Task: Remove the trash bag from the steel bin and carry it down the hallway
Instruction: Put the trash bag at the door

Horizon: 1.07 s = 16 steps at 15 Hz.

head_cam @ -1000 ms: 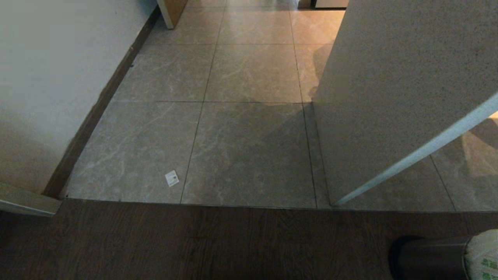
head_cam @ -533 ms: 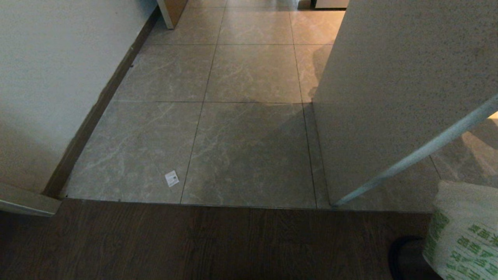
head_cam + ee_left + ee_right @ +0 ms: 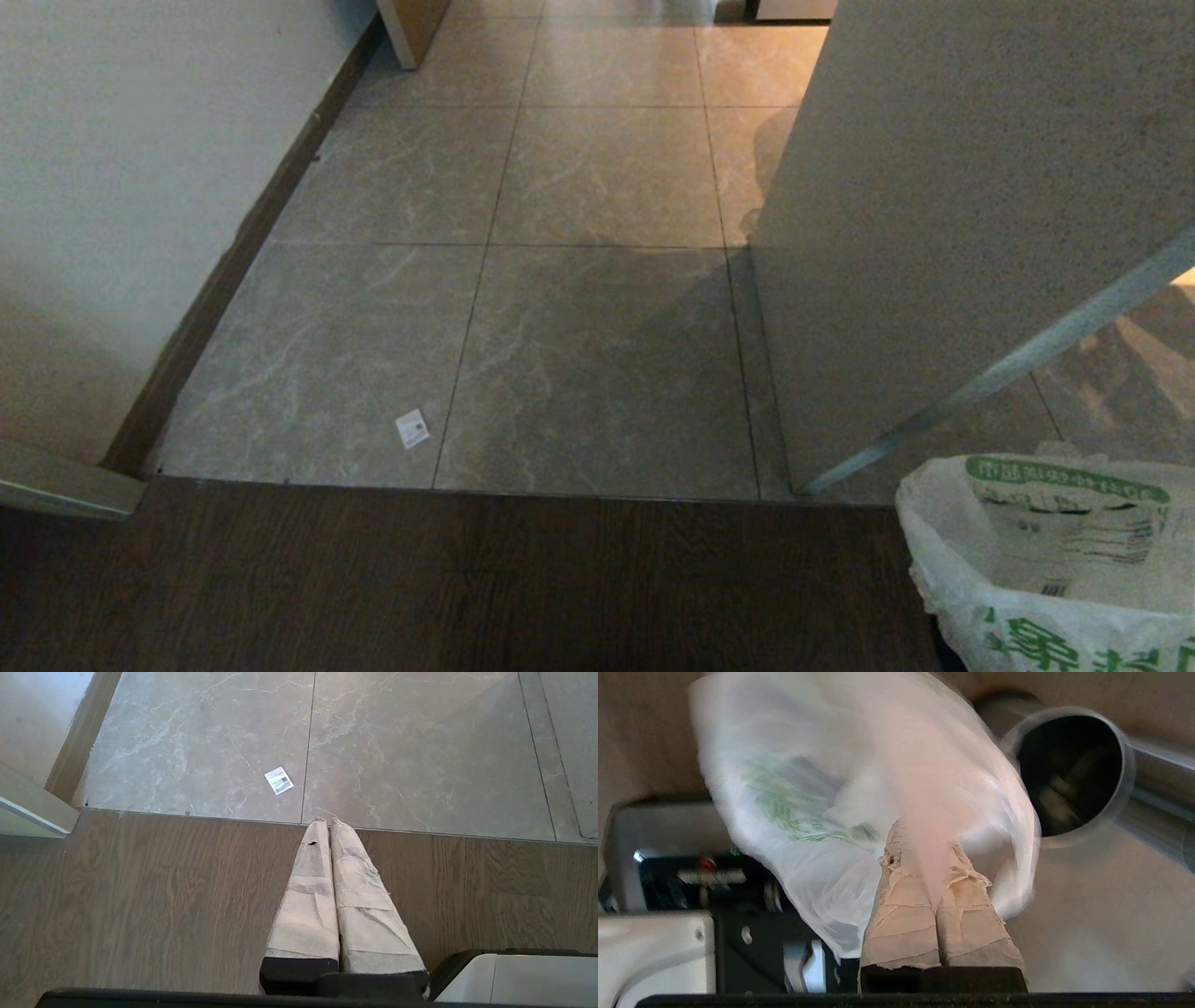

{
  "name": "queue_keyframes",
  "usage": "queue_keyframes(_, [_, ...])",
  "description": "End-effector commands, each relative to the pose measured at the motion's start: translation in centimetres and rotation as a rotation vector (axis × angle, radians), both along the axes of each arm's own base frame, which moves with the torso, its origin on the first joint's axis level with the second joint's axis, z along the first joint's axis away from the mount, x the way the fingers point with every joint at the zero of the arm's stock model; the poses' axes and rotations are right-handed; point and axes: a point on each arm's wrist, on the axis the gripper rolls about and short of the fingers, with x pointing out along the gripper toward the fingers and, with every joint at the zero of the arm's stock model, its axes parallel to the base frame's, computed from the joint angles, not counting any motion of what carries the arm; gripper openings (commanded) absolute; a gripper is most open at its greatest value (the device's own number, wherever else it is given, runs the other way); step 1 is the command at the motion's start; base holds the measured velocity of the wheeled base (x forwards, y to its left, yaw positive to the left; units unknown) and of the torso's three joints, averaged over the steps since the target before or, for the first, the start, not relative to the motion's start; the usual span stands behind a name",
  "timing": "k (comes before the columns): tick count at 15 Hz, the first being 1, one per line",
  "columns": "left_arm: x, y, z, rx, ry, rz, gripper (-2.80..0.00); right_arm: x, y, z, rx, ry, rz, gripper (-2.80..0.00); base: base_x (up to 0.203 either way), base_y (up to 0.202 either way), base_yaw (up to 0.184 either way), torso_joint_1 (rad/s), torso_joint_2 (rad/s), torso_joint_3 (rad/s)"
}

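Dark wood floor (image 3: 467,579) meets glossy grey-beige hallway tiles (image 3: 597,364). White crinkly green-printed trash bag (image 3: 822,812) has risen clear of the dark brushed-steel bin (image 3: 1078,770), hanging beside its open mouth, pinched in the right gripper (image 3: 920,858). Extraction done; carrying remains. Left gripper (image 3: 327,823) parked, closed, empty, above the wood's edge.

Home hallway: marble-look tiles (image 3: 597,355), skirting (image 3: 233,271).
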Motion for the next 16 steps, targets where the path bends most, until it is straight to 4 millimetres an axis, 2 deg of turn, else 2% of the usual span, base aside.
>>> queue_keyframes(1, [0.0,0.0,0.0,0.000,0.000,0.001,-2.80,0.0,2.3,-2.9,-0.029,-0.126,0.087,-2.80,0.000,0.000,0.000,0.000,0.00,0.000])
queue_keyframes(2, [0.0,0.0,0.0,-0.001,0.000,0.001,-2.80,-0.5,3.3,-5.2,-0.033,-0.128,0.121,-2.80,0.000,0.000,0.000,0.000,0.00,0.000])
queue_keyframes(3, [0.0,0.0,0.0,-0.001,0.000,0.001,-2.80,-1.7,4.1,-7.9,-0.041,-0.125,0.138,-2.80,0.000,0.000,0.000,0.000,0.00,0.000])
queue_keyframes(4, [0.0,0.0,0.0,0.001,0.000,0.001,-2.80,-3.0,4.6,-9.7,-0.056,-0.146,0.137,-2.80,0.000,0.000,0.000,0.000,0.00,0.000])
queue_keyframes(7, [0.0,0.0,0.0,-0.001,0.000,0.001,-2.80,-6.0,5.2,-15.6,-0.115,-0.278,0.102,-2.80,0.000,0.000,0.000,0.000,0.00,0.000])
queue_keyframes(9, [0.0,0.0,0.0,0.001,0.000,0.001,-2.80,-7.0,5.2,-17.0,-0.142,-0.475,0.082,-2.80,0.000,0.000,0.000,0.000,0.00,0.000])
queue_keyframes(14, [0.0,0.0,0.0,-0.001,0.000,0.001,-2.80,-9.0,5.1,-17.8,-0.131,-0.832,0.078,-2.80,0.000,0.000,0.000,0.000,0.00,0.000])
queue_keyframes(16, [0.0,0.0,0.0,0.000,-0.002,0.001,-2.80,-8.9,5.1,-18.6,-0.068,-0.783,0.043,-2.80,0.000,0.000,0.000,0.000,0.00,0.000])
